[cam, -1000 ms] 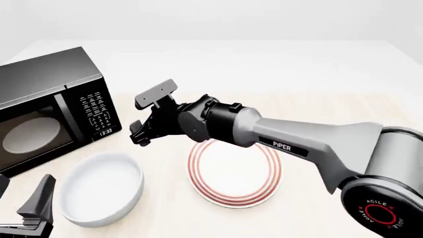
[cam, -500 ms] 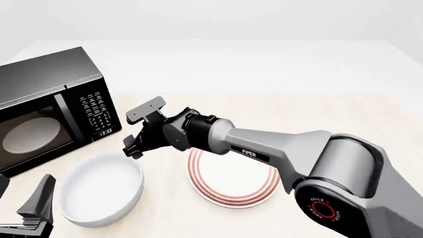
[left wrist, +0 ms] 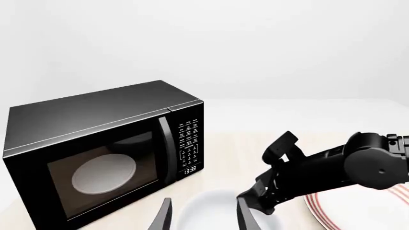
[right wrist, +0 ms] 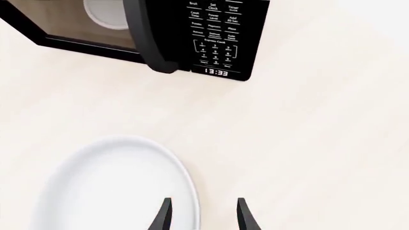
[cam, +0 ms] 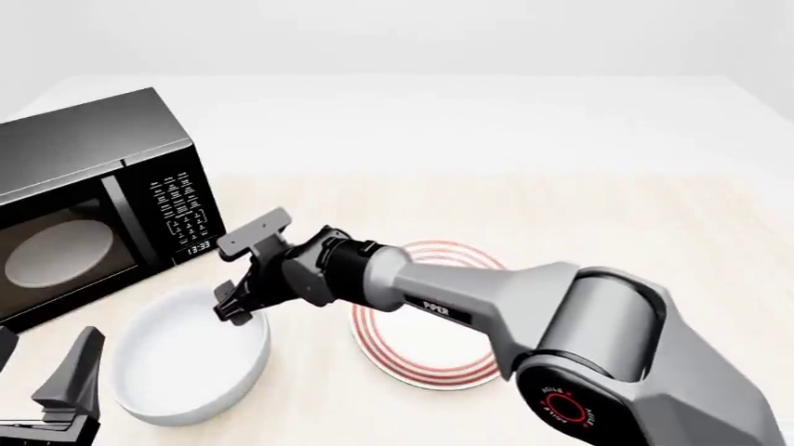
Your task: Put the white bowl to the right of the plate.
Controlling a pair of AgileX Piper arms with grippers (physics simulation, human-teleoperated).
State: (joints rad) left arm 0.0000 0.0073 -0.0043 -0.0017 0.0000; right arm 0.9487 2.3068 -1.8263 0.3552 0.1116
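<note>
On the near left part of the pale wooden table (cam: 645,214), we find the plain glossy white round bowl (cam: 186,358) sitting just left of the flat white plate with concentric red rings (cam: 429,325), so it lies on the wrong side and nothing of the move looks done yet. Our right gripper (cam: 233,305) reaches across above the plate and hangs at the bowl's far right rim; in the right wrist view its two dark fingers (right wrist: 161,215) stand parted, one over the bowl's inside and the other outside the wall, with the rim running between them and nothing held. We judge the coming move turns on exactly this: the rim sits in the gap, so closing should pinch the wall, though we cannot tell whether either finger touches it already. Our left gripper (cam: 69,395) rests at the bowl's near left edge, fingers apart and empty; it is near too, but the right one is already placed. Both bowl and plate look empty. Behind the bowl stands a black microwave oven (cam: 93,209), door shut, a pale turntable visible inside.
</note>
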